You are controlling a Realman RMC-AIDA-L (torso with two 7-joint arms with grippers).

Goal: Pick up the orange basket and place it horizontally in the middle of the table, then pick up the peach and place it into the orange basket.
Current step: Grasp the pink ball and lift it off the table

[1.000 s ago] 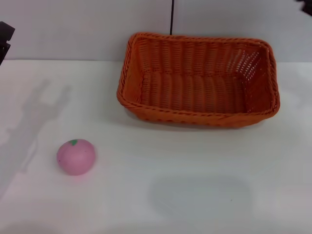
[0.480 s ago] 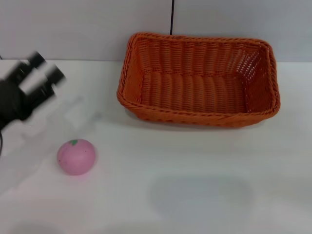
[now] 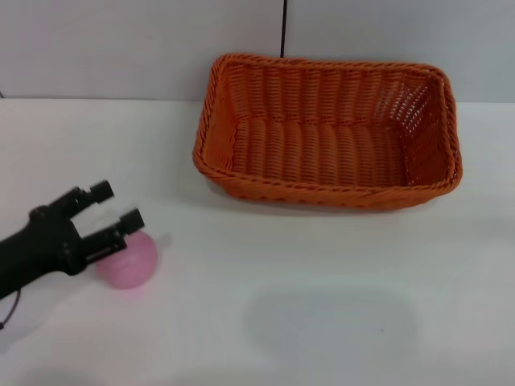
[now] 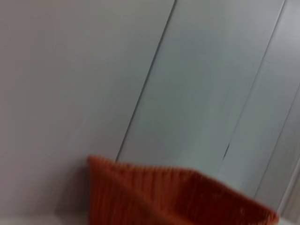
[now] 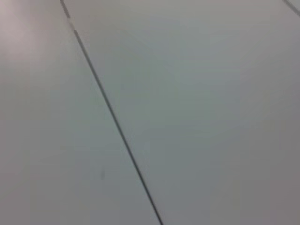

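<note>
The orange basket (image 3: 328,131) sits lengthwise across the far middle of the white table (image 3: 322,305), mouth up and with nothing in it. Its rim also shows in the left wrist view as the orange basket (image 4: 178,197). The pink peach (image 3: 133,261) lies at the near left of the table. My left gripper (image 3: 113,205) is open just above and to the left of the peach, one finger crossing its top edge, the other farther back. The peach is partly hidden by that finger. My right gripper is out of view.
A pale wall (image 3: 121,48) with a dark vertical seam (image 3: 284,28) runs right behind the basket. The right wrist view holds only a grey panel (image 5: 187,93) with a seam.
My left arm has swung in from the left edge and come down toward the peach, from high near the table's back to just over the fruit. Basket and peach have not moved.
</note>
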